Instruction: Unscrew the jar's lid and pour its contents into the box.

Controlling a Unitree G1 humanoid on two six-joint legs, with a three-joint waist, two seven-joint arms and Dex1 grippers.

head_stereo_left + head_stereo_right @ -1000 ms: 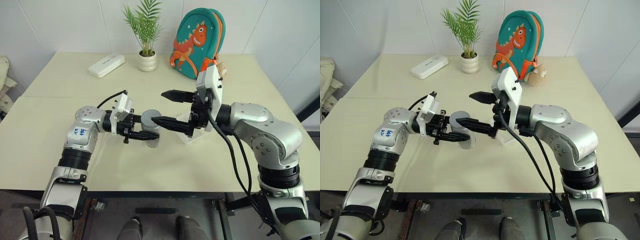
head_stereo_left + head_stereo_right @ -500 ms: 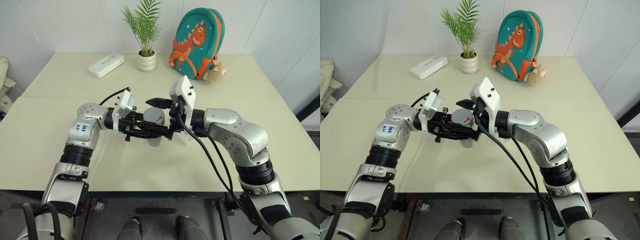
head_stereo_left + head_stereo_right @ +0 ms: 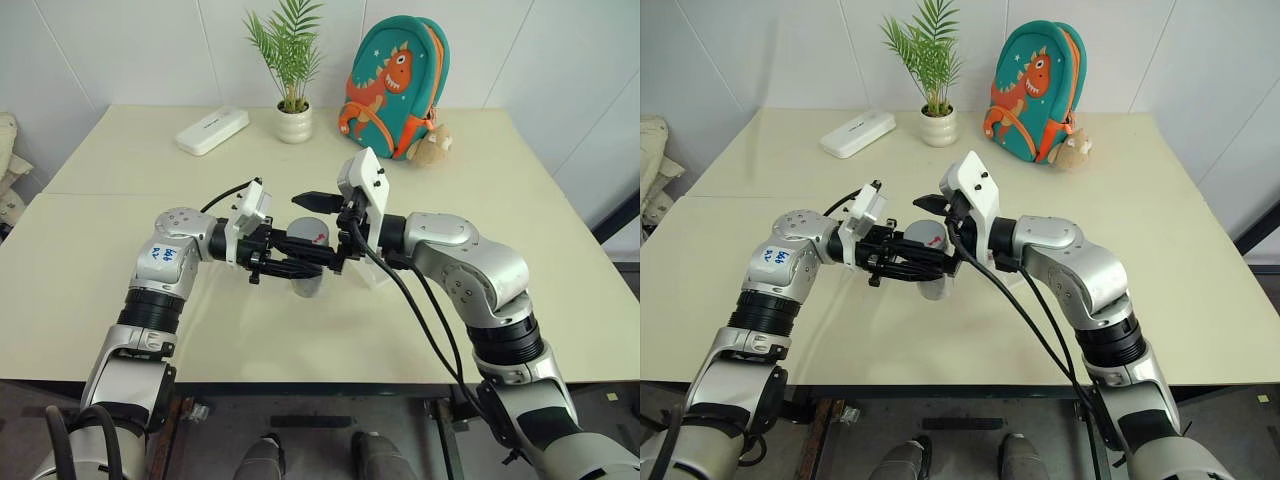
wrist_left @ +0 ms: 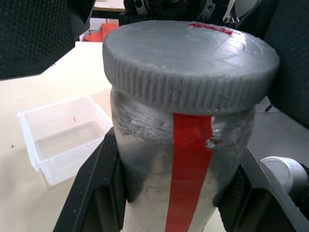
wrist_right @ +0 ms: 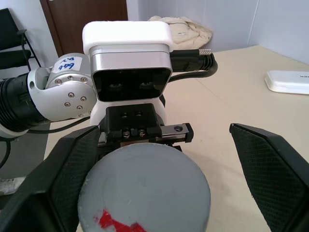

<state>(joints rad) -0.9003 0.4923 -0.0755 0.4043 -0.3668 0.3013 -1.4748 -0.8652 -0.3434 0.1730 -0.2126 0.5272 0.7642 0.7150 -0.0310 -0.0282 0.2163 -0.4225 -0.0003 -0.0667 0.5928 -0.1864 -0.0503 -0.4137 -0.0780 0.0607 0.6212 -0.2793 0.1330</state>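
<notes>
my left end effector (image 3: 290, 266) is clamped around the clear jar (image 4: 186, 179), holding it upright above the middle of the cream table (image 3: 120, 290). the grey lid (image 4: 190, 60) with its red mark is on the jar. my right end effector (image 5: 159, 159) reaches in from the right, fingers spread wide on either side of the lid, not gripping it. the clear box (image 4: 65, 135) sits on the table just to the right of the jar.

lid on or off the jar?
On. The round grey screw lid sits level on the clear red-striped jar, no gap visible.
</notes>
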